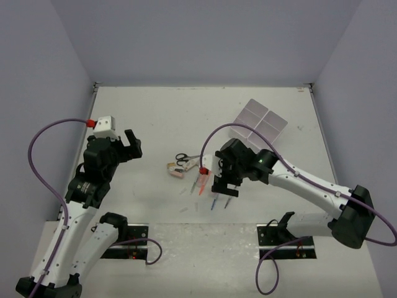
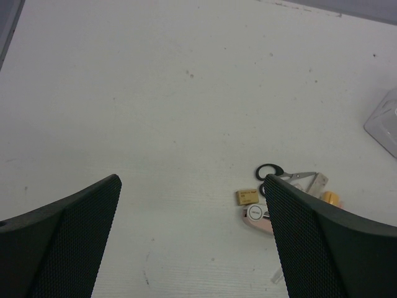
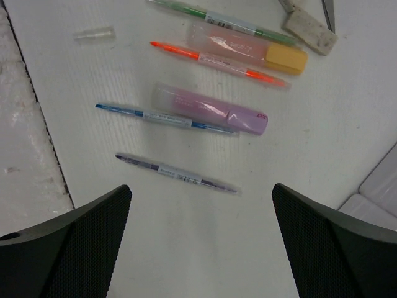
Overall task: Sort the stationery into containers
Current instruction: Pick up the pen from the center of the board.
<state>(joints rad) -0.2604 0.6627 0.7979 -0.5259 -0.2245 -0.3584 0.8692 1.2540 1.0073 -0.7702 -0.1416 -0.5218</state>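
The stationery lies in a loose cluster mid-table: black-handled scissors, small erasers and several markers and pens. My right gripper hangs open right over them, nothing between its fingers. Just ahead of it lie a thin purple pen, a blue pen, a purple marker, an orange pen, a pink marker with an orange cap and a green pen. The white four-compartment container sits at the back right. My left gripper is open, well left of the cluster.
A clear pen cap lies apart from the pens, near the table's front edge. A grey eraser rests beyond the markers. The container's corner shows at the right of the right wrist view. Grey walls enclose the table on three sides.
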